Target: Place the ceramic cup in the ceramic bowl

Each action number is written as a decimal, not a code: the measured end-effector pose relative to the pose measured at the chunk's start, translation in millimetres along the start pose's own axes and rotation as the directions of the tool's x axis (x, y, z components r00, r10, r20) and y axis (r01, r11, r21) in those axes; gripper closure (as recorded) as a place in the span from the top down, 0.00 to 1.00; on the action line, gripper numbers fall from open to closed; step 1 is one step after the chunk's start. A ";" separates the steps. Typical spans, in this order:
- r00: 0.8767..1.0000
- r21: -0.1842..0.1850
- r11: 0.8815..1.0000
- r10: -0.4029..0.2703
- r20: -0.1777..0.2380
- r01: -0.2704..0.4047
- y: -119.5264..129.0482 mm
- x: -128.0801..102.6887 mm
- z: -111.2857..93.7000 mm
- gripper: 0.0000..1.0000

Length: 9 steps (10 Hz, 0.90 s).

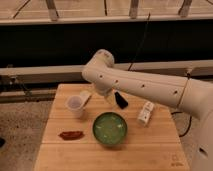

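Camera view, the only one I have. Ceramic cup stands upright on the wooden table, back-left as pictured, mouth up, looks empty. Ceramic bowl sits mid-front, just down-right of the cup: near, not touching. It's green inside with nothing in it.

Gripper hangs off the white arm over the back of the table, behind the bowl and picture-right of the cup, apart from both. Neither finger reads clearly to me. I take the pincer as spread wide, with nothing in it.

Other stuff:
- small pale object just behind the cup; can't tell if it touches
- white box right of the bowl
- reddish-brown pepper-like thing in front of the cup

Handling, my read: the cup is rigid, light, and glazed, so likely slick. It chips if dropped or knocked on the bowl rim. There's no handle, and the taper widens toward the top.

I'd pinch across the rim, one finger inside and one outside, or span the wall high up near the rim, with moderate force only. I'd come in from the picture-right side to stay off the pale object. The cup is narrower than the bowl, so it should seat inside. Lower it, don't drop it.
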 end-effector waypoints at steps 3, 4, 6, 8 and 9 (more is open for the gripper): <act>0.999 0.009 0.999 -0.033 0.011 0.033 -18.3 -9.9 8.0 0.80; 0.999 0.017 0.999 -0.051 0.017 0.050 -31.9 -19.0 11.1 0.80; 0.997 0.013 0.998 -0.069 0.022 0.068 -37.2 -18.3 20.0 0.80; 0.995 0.010 0.995 -0.095 0.030 0.095 -42.2 -25.4 27.1 0.80; 0.993 0.010 0.994 -0.112 0.036 0.112 -46.8 -32.6 31.4 0.80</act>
